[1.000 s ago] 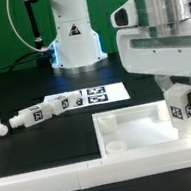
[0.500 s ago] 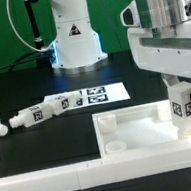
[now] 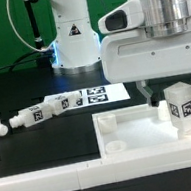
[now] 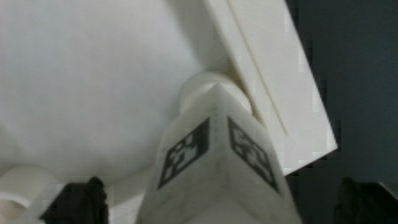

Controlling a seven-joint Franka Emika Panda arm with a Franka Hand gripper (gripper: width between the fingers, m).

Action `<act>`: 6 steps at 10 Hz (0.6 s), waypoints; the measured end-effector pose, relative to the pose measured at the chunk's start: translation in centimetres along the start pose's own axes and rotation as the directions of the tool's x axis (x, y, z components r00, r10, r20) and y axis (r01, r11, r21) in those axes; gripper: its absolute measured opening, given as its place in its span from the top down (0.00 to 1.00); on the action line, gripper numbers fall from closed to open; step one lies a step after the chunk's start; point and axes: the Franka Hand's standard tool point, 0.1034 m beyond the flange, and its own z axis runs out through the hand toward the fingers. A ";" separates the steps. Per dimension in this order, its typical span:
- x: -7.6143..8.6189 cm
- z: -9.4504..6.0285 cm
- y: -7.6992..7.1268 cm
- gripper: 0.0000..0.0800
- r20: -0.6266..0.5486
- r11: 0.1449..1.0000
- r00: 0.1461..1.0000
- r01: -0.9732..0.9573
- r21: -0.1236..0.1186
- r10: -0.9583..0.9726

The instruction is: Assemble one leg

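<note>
— Where is the leg?
— The leg (image 3: 182,103) stands upright on the panel (image 3: 141,134), at the near corner on the exterior view's right, with its marker tag facing the camera. The wrist view looks down on it: it rises from the panel's corner and shows two tagged faces.
— And the gripper?
— The gripper (image 3: 176,82) hangs right above the leg with its jaws spread. One dark finger (image 3: 148,92) shows to the exterior view's left of the leg, with a clear gap between them. I cannot make out the other finger. The jaws are parted and grasp nothing.
— Anything else on the panel?
— A round socket (image 3: 107,124) at the far corner on the exterior view's left.
— And beyond it?
— The marker board (image 3: 101,94) lies flat on the black table (image 3: 21,86) just behind the panel. Beside it, toward the exterior view's left, other legs (image 3: 45,109) lie on their sides in a loose row. The arm's base (image 3: 72,32) stands at the back.
</note>
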 end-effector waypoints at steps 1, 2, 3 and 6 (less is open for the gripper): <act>0.0 0.0 -0.2 0.19 -0.001 0.993 0.993 0.117 -0.012 -0.117; 0.0 -0.3 -1.0 0.19 -0.008 0.954 0.955 0.294 -0.052 -0.295; -0.2 -0.4 -1.8 0.19 -0.009 0.929 0.930 0.367 -0.055 -0.368; 0.0 -0.3 -1.5 0.31 -0.010 0.943 0.944 0.329 -0.053 -0.330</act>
